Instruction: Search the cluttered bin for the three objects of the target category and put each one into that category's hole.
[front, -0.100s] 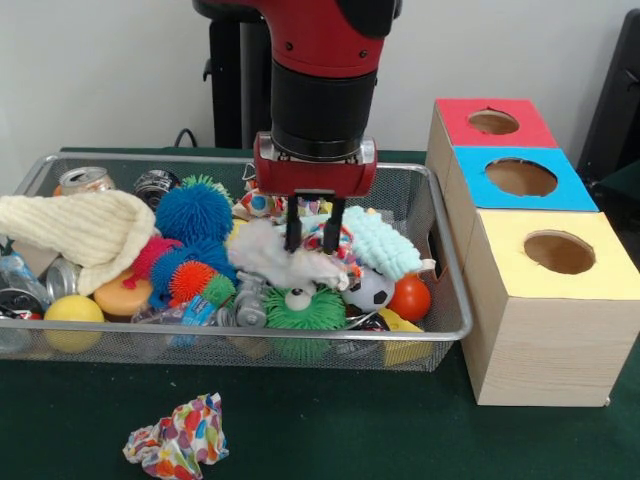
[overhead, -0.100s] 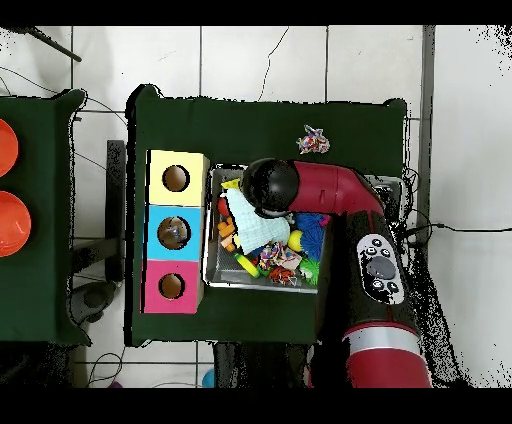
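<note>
My gripper (front, -0.100s: 313, 245) hangs low over the middle of the wire bin (front, -0.100s: 452, 270). It is open, and both fingertips touch a crumpled white and colourful paper lying on top of the clutter. Beside it are a mint chenille cloth (front, -0.100s: 385, 243) and, at the left, a cream knitted cloth (front, -0.100s: 85, 230). Around them sit a blue spiky ball (front, -0.100s: 193, 212), a green spiky ball (front, -0.100s: 300, 312), a red ball (front, -0.100s: 410, 297), a yellow ball (front, -0.100s: 72, 312) and cans (front, -0.100s: 85, 180). From above, the arm (overhead, -0.100s: 270, 185) covers the gripper, and a pale cloth (overhead, -0.100s: 255, 228) shows beneath it.
Right of the bin stands a wooden box with a red-topped hole (front, -0.100s: 493, 122), a blue-topped hole (front, -0.100s: 521, 177) and a yellow-topped hole (front, -0.100s: 559, 252). A crumpled colourful paper (front, -0.100s: 180, 440) lies on the green table in front of the bin.
</note>
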